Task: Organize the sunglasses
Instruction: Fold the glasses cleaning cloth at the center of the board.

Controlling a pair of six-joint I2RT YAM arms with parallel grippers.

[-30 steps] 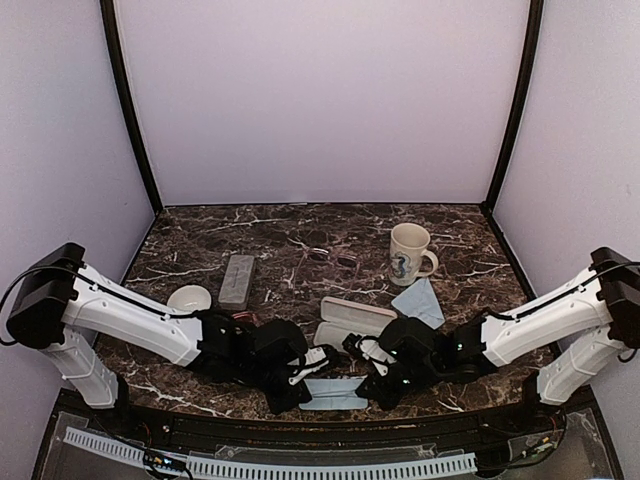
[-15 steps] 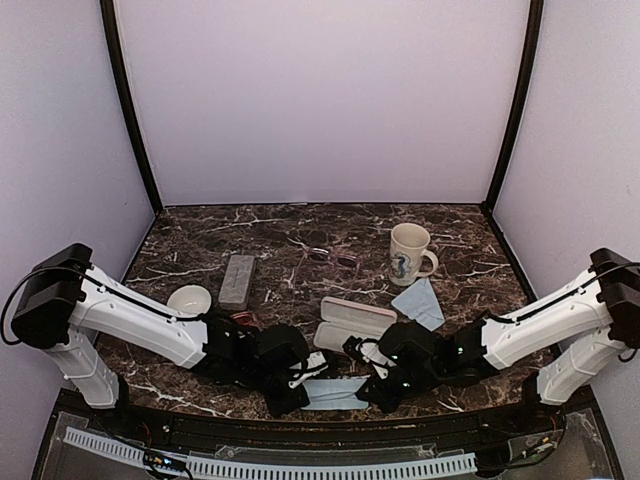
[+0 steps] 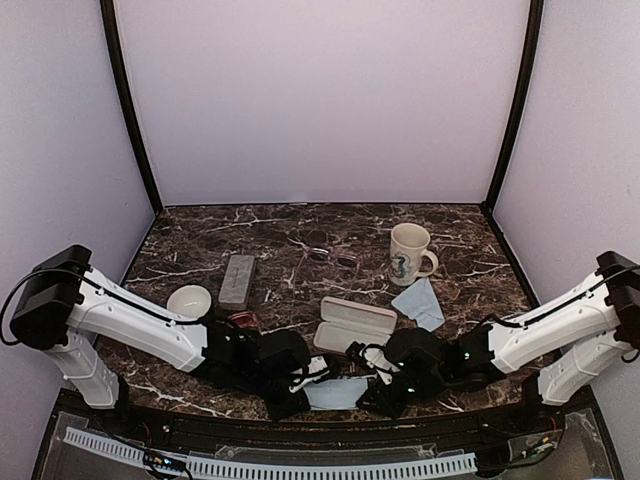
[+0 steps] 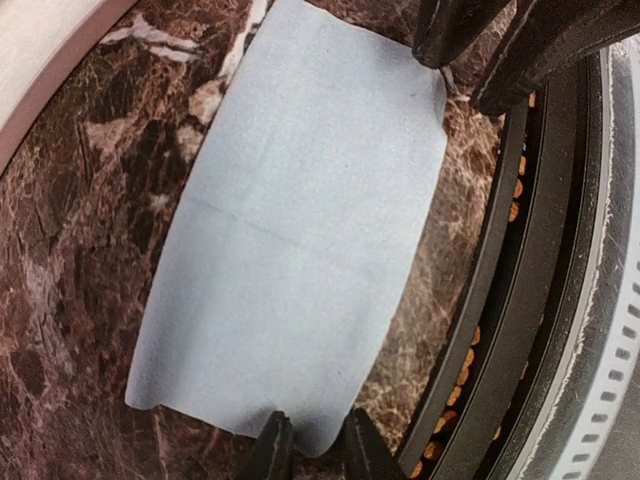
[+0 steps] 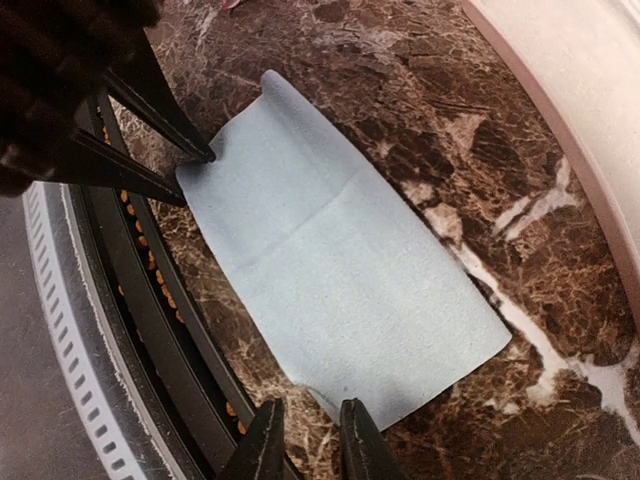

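Little looks done on the table (image 3: pixel 200 230). The open case (image 3: pixel 355 322) appears empty, a blue cloth (image 3: pixel 335 393) lies flat at its 6 o'clock, and the sunglasses (image 3: pixel 335 259) lie loose at its 12 o'clock, so packing remains. The left arm (image 3: pixel 140 322) and right arm (image 3: pixel 545 330) fold low toward the cloth from 9 and 3 o'clock. The left tool (image 4: pixel 313 432) and right tool (image 5: pixel 305 425) stand slightly parted at its opposite ends, gripping nothing.

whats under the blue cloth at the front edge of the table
Only marble table shows around the blue cloth. It lies flat with no bump, but whatever it covers is hidden.
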